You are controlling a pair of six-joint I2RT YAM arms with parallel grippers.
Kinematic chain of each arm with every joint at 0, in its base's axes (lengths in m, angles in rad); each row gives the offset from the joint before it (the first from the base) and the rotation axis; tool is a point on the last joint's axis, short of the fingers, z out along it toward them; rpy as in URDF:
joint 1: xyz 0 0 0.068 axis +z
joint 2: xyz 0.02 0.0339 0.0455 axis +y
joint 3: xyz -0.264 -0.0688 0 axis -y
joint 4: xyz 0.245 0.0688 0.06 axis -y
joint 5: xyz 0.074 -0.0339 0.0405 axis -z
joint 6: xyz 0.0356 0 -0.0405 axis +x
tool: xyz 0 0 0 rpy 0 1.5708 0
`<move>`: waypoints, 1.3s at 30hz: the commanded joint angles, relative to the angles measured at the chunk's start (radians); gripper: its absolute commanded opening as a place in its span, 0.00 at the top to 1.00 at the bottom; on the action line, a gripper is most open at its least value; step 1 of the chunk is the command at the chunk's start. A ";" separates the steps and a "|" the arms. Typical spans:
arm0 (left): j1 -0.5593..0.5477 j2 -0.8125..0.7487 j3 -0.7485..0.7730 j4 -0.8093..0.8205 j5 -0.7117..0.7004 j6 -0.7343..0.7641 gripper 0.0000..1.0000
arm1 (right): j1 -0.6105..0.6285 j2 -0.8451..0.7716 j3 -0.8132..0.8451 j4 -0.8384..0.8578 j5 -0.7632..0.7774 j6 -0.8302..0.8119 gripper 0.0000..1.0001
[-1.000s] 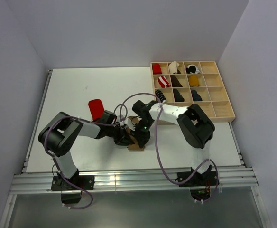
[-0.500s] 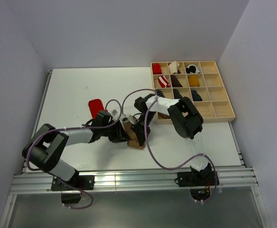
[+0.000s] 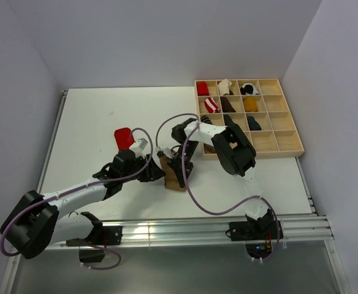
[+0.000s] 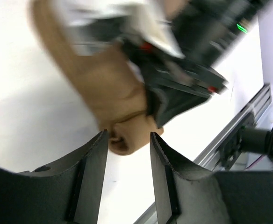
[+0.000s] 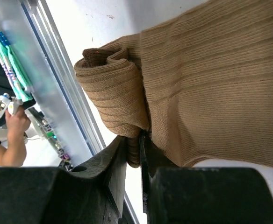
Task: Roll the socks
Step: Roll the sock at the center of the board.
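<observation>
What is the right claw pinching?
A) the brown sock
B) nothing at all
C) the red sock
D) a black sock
A: in the right wrist view the right claw is shut on a fold of the brown sock, while the red sock lies aside, in no claw.

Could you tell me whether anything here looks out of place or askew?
Nothing is spilled or damaged. The tan sock is only part rolled: its rolled end looks loose and lopsided where the right tool pinches it. The red sock lies apart on the table.
</observation>
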 commanded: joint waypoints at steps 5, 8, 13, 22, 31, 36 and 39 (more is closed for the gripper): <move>-0.142 0.055 0.082 0.086 -0.125 0.179 0.52 | -0.001 0.054 0.071 -0.032 0.043 0.023 0.79; -0.165 0.095 0.085 0.138 -0.138 0.208 0.52 | -0.001 0.062 0.078 -0.035 0.042 0.023 0.79; -0.173 0.150 0.097 0.168 -0.106 0.234 0.50 | -0.003 0.079 0.091 -0.038 0.045 0.031 0.79; -0.191 0.233 0.079 0.224 -0.045 0.231 0.49 | -0.008 0.105 0.128 -0.047 0.046 0.042 0.80; -0.214 0.237 0.007 0.280 -0.039 0.175 0.56 | -0.015 0.116 0.141 -0.036 0.048 0.072 0.80; -0.228 0.245 -0.030 0.300 -0.052 0.136 0.57 | -0.018 0.120 0.151 -0.025 0.042 0.106 0.80; -0.239 0.254 -0.032 0.293 -0.075 0.118 0.59 | -0.020 0.120 0.156 -0.022 0.040 0.124 0.80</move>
